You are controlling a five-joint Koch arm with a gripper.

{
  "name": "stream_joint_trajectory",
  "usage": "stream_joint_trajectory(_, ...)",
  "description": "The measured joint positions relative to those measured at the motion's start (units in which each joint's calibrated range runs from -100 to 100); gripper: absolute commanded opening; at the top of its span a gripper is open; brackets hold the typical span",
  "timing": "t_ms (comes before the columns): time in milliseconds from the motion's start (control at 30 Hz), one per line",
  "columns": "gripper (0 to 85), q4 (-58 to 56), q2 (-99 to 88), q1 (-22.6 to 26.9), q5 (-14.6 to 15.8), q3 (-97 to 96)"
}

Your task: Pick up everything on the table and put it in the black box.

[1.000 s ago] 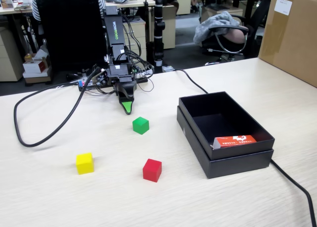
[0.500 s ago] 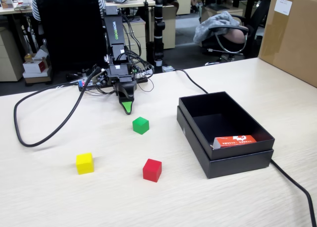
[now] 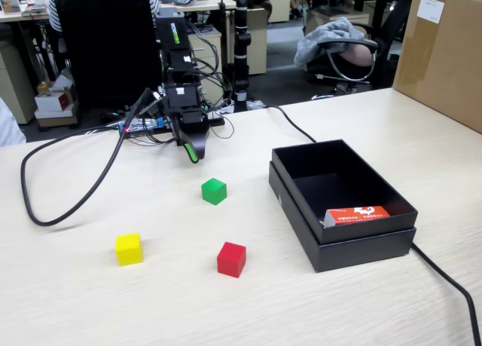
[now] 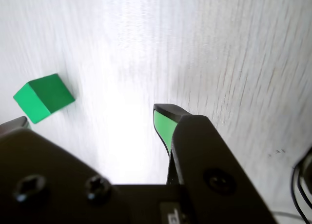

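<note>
Green cube rests on the bench, near your pincer and clear of it; wrist view shows the pincer parted, nothing between.

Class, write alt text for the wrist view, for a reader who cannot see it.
A green cube lies on the pale table, left of the open gripper. The gripper holds nothing, and its black body fills the bottom of the picture.

Fixed view faces the arm across the table; wrist view looks down close.
</note>
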Motion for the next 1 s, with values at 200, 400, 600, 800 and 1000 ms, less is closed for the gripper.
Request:
stream_joint_trajectory(200,47.5,-9.8,16.3,-0.2,-3.4,14.3)
stream_joint_trajectory(400,47.2,-15.4,29.4,-0.1,-5.3,26.9)
stream_joint_trajectory(600,47.2,-19.3,45.4,0.1,-6.7,40.2)
stream_joint_trajectory(800,46.4,-19.9,58.0,0.3,-8.3,47.3)
stream_joint_trajectory(1000,44.1,-19.8,68.3,0.6,-8.4,51.5)
